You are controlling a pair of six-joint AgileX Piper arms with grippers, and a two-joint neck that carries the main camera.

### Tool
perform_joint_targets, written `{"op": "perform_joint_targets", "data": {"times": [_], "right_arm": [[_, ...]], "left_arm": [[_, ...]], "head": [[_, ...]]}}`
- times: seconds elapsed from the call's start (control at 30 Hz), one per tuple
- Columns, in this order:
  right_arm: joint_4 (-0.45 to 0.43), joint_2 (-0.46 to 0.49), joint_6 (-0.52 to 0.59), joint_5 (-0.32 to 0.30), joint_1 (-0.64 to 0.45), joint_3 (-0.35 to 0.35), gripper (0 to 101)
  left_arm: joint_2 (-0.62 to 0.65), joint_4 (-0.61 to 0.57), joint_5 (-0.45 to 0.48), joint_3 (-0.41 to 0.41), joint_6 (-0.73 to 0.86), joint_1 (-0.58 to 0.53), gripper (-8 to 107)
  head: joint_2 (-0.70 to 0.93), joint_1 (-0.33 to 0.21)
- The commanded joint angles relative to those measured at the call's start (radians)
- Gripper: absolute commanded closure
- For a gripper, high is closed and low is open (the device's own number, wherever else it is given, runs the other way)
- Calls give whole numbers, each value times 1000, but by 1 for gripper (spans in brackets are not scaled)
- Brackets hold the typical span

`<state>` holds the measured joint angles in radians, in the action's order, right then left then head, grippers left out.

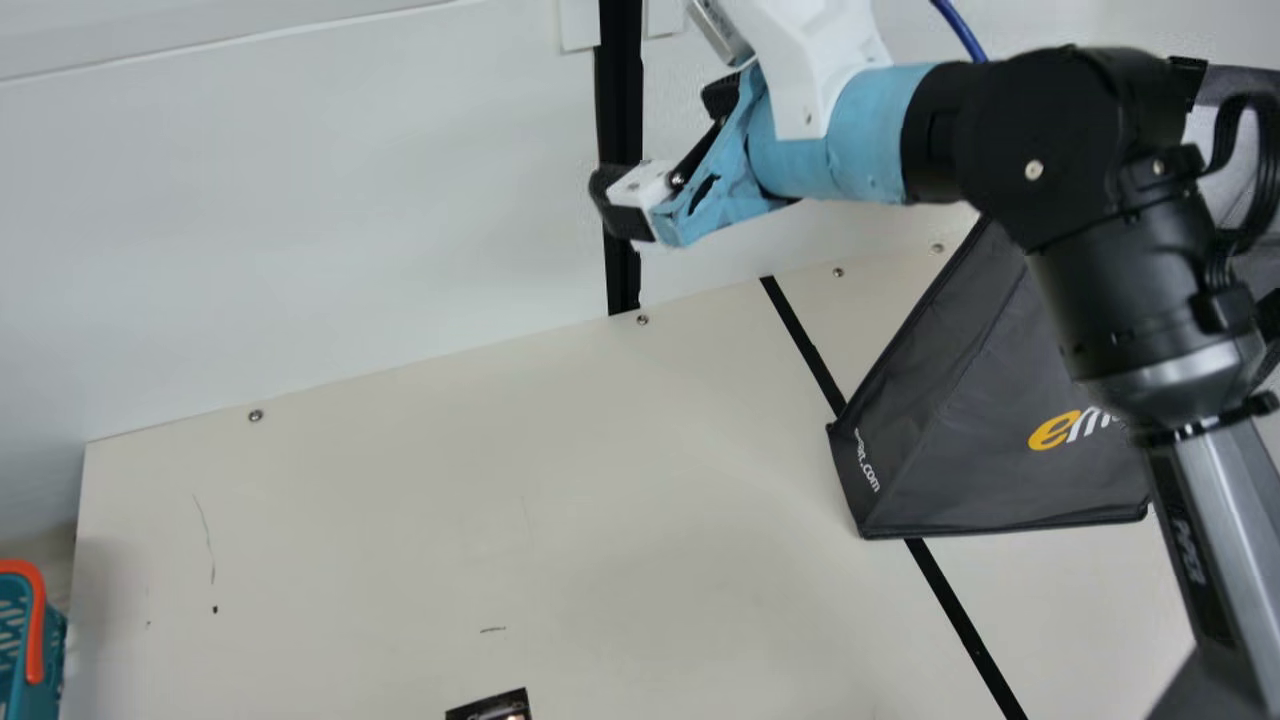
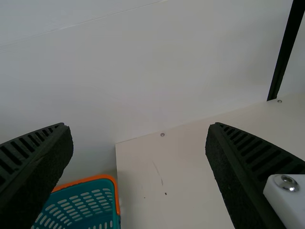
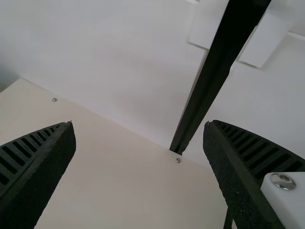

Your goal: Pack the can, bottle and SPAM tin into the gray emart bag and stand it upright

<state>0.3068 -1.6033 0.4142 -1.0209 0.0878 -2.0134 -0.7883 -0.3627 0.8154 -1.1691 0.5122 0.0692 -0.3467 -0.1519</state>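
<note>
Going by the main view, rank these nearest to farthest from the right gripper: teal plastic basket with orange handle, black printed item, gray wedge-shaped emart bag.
1. Gray emart bag: at the right.
2. Black printed item: at the bottom edge, left of centre.
3. Teal basket: at the far left edge.

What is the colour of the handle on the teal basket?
The handle is orange; it shows best in the left wrist view.

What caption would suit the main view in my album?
Robot's right arm above a cream table, partly hiding the gray bag.
</note>
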Motion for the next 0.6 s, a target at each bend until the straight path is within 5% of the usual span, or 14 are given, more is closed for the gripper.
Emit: {"op": "perform_joint_targets", "data": {"times": [0.0, 0.27, 0.57], "right_arm": [[-59, 53, -77, 67, 41, 133, 6], [-268, 182, -323, 162, 187, 357, 6], [-487, 284, -566, 133, 333, 491, 6]], "left_arm": [[0, 0, 0, 0, 0, 0, 9], [0, 0, 0, 0, 0, 0, 9], [0, 0, 0, 0, 0, 0, 9]], "head": [[-2, -23], [-2, -23], [-2, -23]]}}
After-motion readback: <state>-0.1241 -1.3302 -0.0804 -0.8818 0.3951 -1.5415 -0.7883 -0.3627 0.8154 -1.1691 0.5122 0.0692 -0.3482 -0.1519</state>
